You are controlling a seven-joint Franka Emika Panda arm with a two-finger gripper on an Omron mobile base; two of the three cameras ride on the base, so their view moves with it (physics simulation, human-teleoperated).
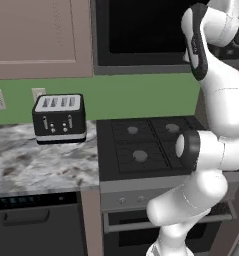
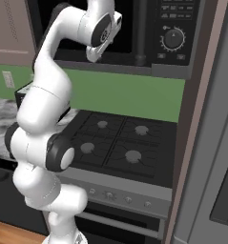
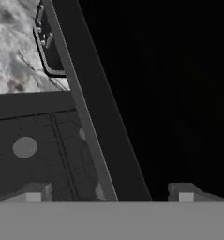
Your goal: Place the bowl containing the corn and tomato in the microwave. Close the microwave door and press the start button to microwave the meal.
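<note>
Claw: my gripper [image 3: 108, 194] is spread wide, its two finger tips [image 3: 36, 192] far apart with nothing between them, raised in front of the microwave.
Arm: from the right base camera I see it rise from the base and bend up to the microwave [image 2: 153, 38], the hand close against the dark front.
Microwave: mounted high on the wall, straight above the stove [image 1: 141, 145]; I see a round dial and small buttons on its control strip [image 2: 175, 33], at the right end of the microwave.
Microwave door: its black glass window [image 3: 169, 93] lies right before my hand camera, with a grey frame edge running slantwise beside it. I judge the door [image 1: 141, 30] shut, flat against the microwave.
Handle: a long bar [image 2: 141, 33] stands upright on the microwave, just left of the control strip.
Stove: black, four burners, directly below the microwave.
Toaster: a small black one [image 1: 58, 119] sits on the marble counter [image 1: 36, 160], below the microwave and left of the stove.
Cupboard: a brown door [image 1: 38, 35] hangs just left of the microwave.
</note>
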